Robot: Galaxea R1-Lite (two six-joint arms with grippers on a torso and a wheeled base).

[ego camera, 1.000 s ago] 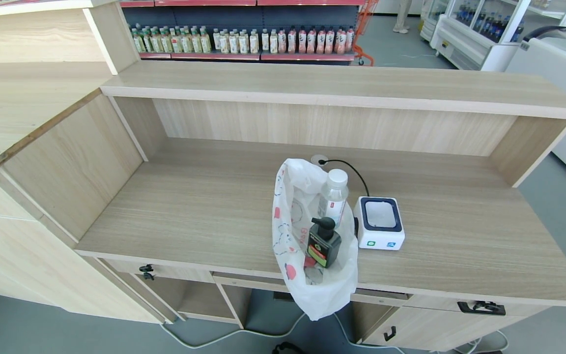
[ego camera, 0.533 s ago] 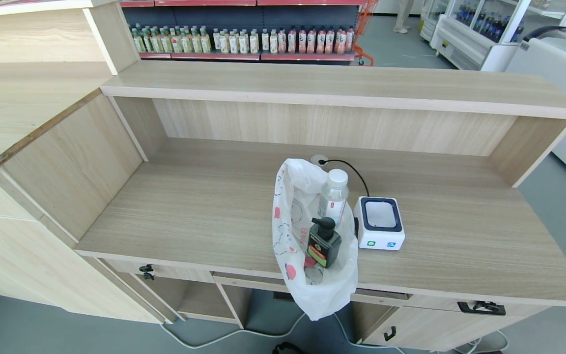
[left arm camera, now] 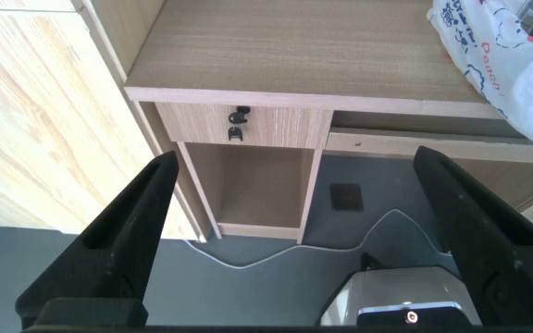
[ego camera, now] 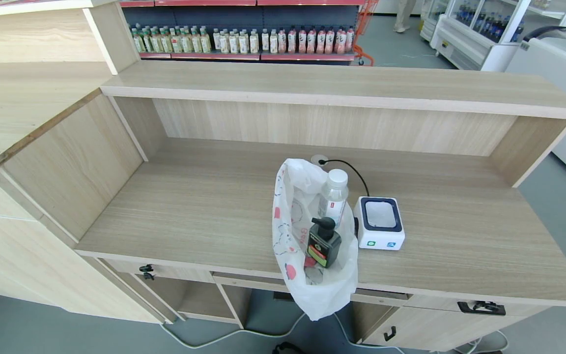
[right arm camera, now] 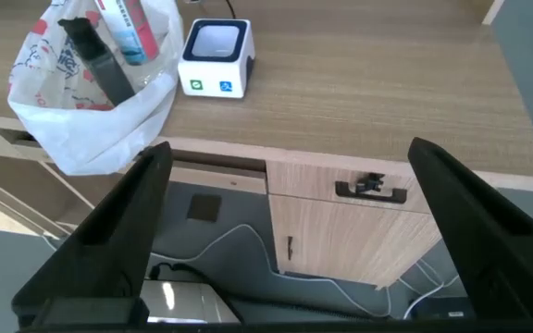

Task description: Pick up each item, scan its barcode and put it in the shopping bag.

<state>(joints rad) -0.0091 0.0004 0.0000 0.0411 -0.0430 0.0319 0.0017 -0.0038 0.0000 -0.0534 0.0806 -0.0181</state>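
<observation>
A white shopping bag (ego camera: 290,236) with red prints stands open at the counter's front edge, its bottom hanging over the edge. Inside it stand a clear water bottle (ego camera: 334,196) with a white cap and a black pump bottle (ego camera: 323,243). The white barcode scanner (ego camera: 379,222) sits just right of the bag, its cable running to the back. My left gripper (left arm camera: 299,240) hangs open below the counter front, with the bag (left arm camera: 516,65) off to one side. My right gripper (right arm camera: 290,240) is open too, held low before the counter, facing the bag (right arm camera: 81,102), pump bottle (right arm camera: 100,60) and scanner (right arm camera: 216,57).
The wooden counter (ego camera: 189,206) has a raised back shelf (ego camera: 337,86) and side walls. Drawers and a cabinet with black handles (ego camera: 481,308) lie under the front edge, with cables on the floor. Shelves of drinks and coolers stand far behind.
</observation>
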